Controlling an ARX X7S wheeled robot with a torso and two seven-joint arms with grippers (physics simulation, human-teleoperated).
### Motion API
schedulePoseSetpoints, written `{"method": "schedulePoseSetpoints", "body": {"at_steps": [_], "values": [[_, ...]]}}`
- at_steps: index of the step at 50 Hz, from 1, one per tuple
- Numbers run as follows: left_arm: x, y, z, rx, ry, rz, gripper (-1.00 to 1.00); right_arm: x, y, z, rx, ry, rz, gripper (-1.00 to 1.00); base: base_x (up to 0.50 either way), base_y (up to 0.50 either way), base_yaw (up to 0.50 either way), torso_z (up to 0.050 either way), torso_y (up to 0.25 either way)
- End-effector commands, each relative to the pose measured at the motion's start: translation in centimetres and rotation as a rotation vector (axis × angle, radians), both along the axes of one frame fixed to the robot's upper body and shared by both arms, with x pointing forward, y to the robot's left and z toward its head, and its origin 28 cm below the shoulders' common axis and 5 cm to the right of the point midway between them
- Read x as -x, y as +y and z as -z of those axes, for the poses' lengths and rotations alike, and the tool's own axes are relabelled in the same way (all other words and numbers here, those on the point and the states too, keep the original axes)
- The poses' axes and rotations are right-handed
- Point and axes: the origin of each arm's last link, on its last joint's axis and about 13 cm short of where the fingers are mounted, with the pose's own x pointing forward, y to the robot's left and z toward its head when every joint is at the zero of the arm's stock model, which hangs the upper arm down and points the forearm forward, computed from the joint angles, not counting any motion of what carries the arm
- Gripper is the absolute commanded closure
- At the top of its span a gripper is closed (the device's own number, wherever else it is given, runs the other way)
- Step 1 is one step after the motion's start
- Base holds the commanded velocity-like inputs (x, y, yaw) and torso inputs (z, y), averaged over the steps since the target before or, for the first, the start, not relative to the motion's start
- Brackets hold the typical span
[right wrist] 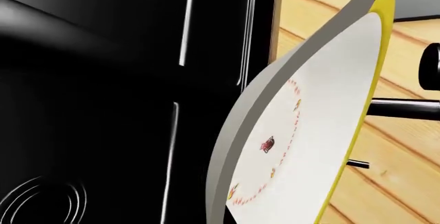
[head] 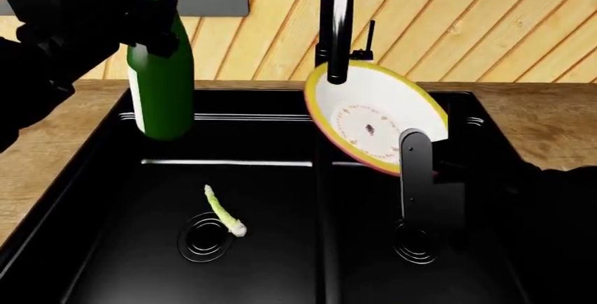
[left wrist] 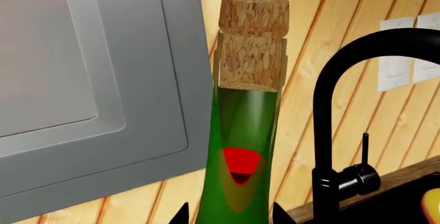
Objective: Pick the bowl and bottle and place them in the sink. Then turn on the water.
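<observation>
Left hand, a boxy matte black shape at about ten o'clock in the head view, is pinched on the bottle at its shoulder, holding it upright in the air above the back rim of the left basin. Its glass is smooth, glossy dark green, a straight cylinder tapering into a long narrow neck; the left wrist view shows that neck stopped with a grainy, speckled tan cork.

Right hand shows as a flat black finger with a rounded tip laid over the lower edge of the bowl; it pinches the rim, and the second finger is hidden behind the bowl. Wide, shallow and round, the bowl is tilted steeply with its smooth white inside facing the camera, at about two o'clock over the right basin. A yellow band edges it, the outer underside shows red, and a ring of tiny red marks circles its centre.

Below both lies the sink, matte black, rectangular, split by a centre divider, each basin with a ringed round drain. A small pale green stalk rests by the left drain. Behind the bowl rises the faucet, a black tube, with a thin lever. The desk and back wall are warm wood planks, and a grey panelled frame hangs on the wall.
</observation>
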Motion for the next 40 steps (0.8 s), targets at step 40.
{"method": "schedulePoseSetpoints", "body": {"at_steps": [40], "values": [[-0.7, 0.9, 2.4, 0.065, 0.045, -0.095, 1.0, 1.3, -3.0, 1.1, 0.144, 0.166, 0.127, 1.0, 0.0, 0.0, 0.0, 0.001, 0.001]]}}
